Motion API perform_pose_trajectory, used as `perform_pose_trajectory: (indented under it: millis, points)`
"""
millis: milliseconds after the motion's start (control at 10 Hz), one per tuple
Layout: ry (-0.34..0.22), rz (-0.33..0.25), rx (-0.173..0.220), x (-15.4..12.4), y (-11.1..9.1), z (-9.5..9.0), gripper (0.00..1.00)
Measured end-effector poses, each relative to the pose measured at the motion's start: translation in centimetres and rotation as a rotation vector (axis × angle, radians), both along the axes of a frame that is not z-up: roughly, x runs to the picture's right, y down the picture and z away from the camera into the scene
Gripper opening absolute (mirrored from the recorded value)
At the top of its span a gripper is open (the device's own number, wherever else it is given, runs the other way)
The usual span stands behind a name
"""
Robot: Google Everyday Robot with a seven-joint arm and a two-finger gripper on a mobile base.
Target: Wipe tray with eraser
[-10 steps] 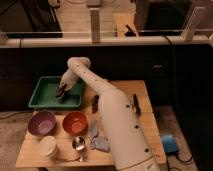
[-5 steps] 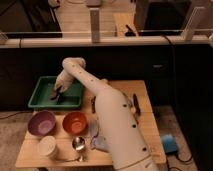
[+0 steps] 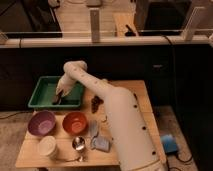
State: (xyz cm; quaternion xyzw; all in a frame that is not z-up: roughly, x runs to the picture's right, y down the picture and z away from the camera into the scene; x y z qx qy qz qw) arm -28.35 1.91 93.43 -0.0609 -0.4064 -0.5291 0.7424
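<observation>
Arching arm (image 3: 117, 117) bent steeply down, jaws low inside the tray (image 3: 45, 105)

Arm (image 3: 117, 117): white, rises from lower right of frame, bends at upper left-centre.
Gripper (image 3: 58, 96): left-centre of frame, pointing downward.

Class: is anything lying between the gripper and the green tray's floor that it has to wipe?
Nothing visible. The gripper is down inside the tray, with a dark block, probably the eraser, at its tip.
</observation>
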Motion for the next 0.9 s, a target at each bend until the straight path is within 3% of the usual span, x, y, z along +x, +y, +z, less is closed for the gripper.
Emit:
perform_pose_trajectory:
  millis: [500, 900]
  points:
    - [0.099, 0.075, -0.031, 5.1, 0.0, 1.5, 0.19]
    - [0.132, 0.110, -0.028, 6.0, -1.1, 2.5, 0.19]
